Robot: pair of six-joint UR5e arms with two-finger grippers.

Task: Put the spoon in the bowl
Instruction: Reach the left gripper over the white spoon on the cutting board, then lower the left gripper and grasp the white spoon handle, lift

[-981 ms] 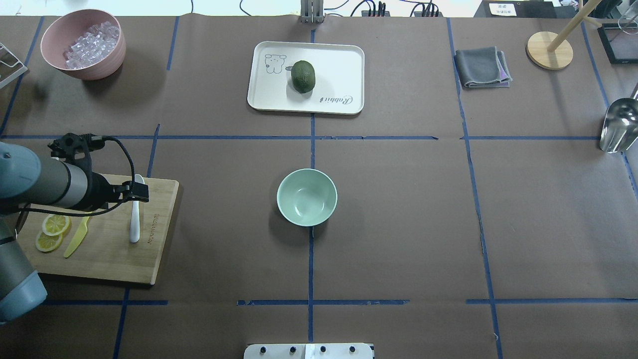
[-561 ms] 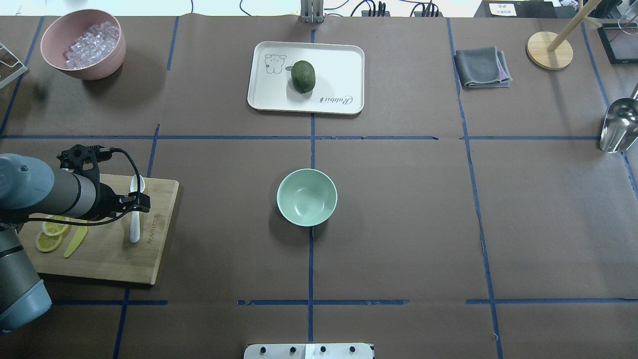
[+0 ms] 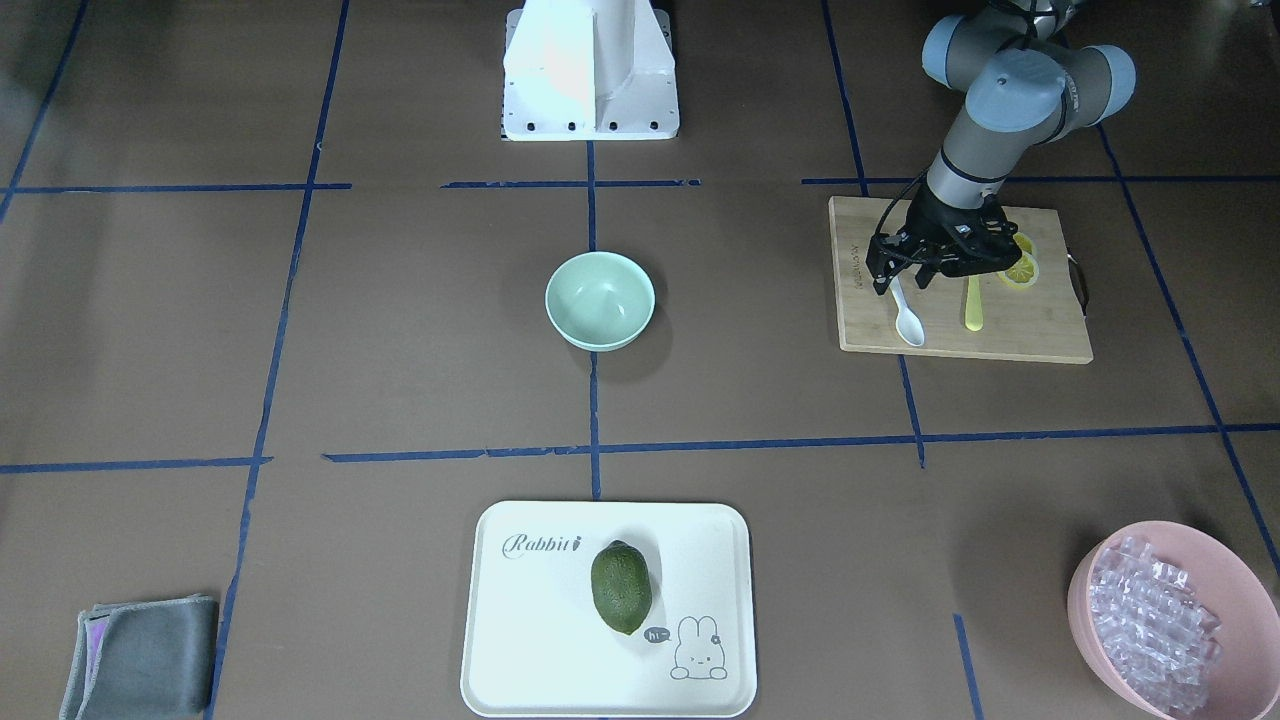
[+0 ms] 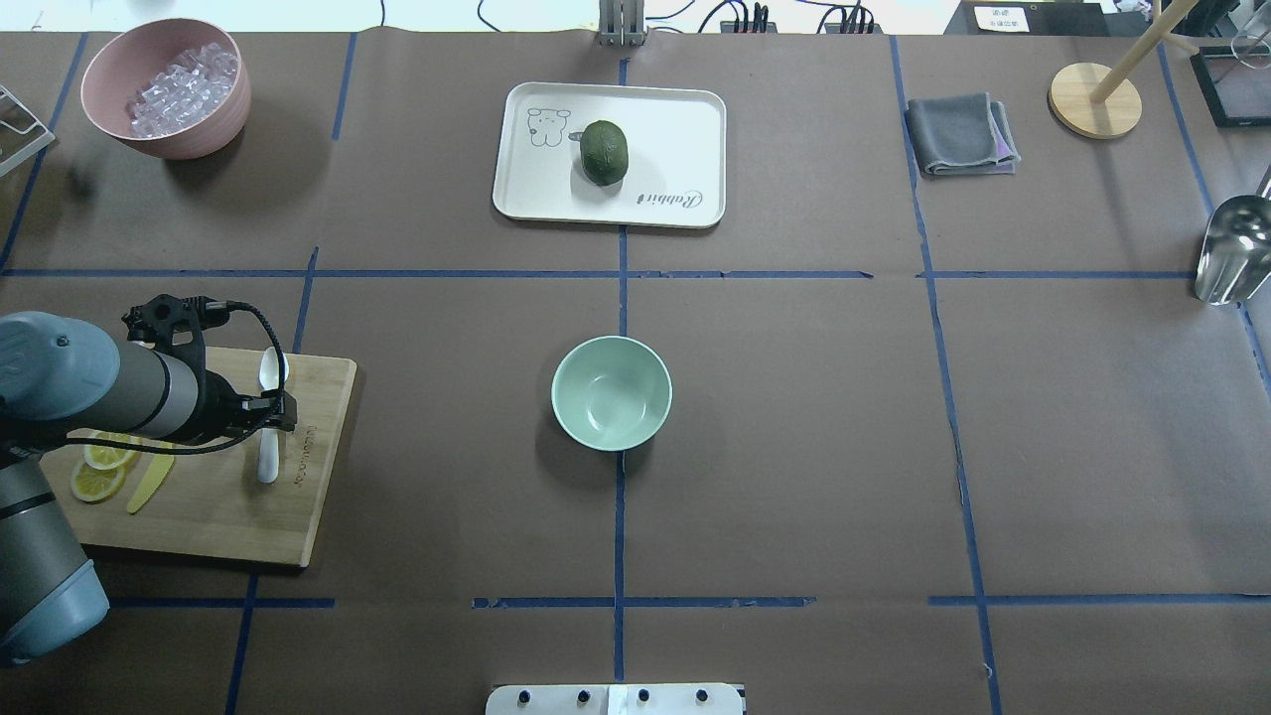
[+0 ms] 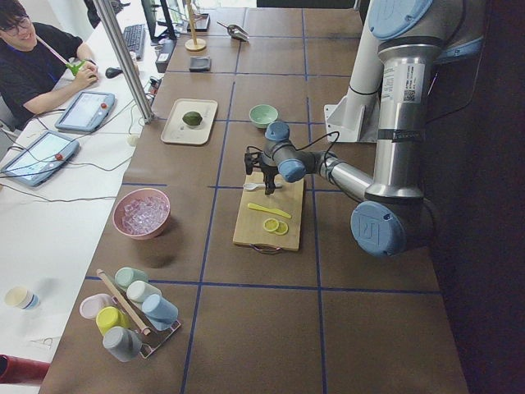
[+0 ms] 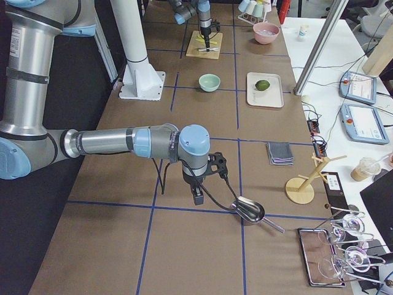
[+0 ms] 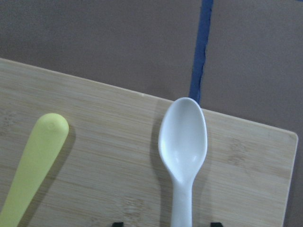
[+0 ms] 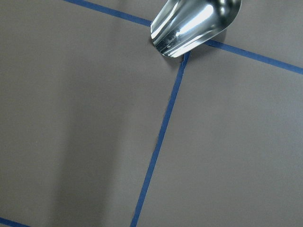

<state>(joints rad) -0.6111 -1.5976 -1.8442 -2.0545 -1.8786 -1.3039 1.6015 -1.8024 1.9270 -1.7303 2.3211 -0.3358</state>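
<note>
The white spoon (image 4: 268, 437) lies on the wooden cutting board (image 4: 209, 516) at the left, with its scoop (image 7: 182, 139) towards the table's far side. My left gripper (image 4: 270, 412) is low over the spoon's handle and open. Its two fingertips (image 7: 118, 223) show on either side of the handle in the left wrist view. In the front view the gripper (image 3: 900, 283) stands over the spoon (image 3: 908, 325). The mint-green bowl (image 4: 611, 392) stands empty at the table's middle, well to the right of the spoon. My right gripper (image 6: 198, 195) shows only in the exterior right view, and it is open.
A yellow knife (image 4: 149, 482) and lemon slices (image 4: 99, 469) lie on the board beside the spoon. A pink bowl (image 4: 204, 134) of ice cubes stands far left. A white tray (image 4: 675, 129) holds a green fruit (image 4: 604, 151). A grey cloth (image 4: 958, 134) and a metal scoop (image 4: 1231, 248) are at the right.
My left gripper has moved back along the spoon towards its handle and come lower over it. The spoon and the bowl have not moved.
</note>
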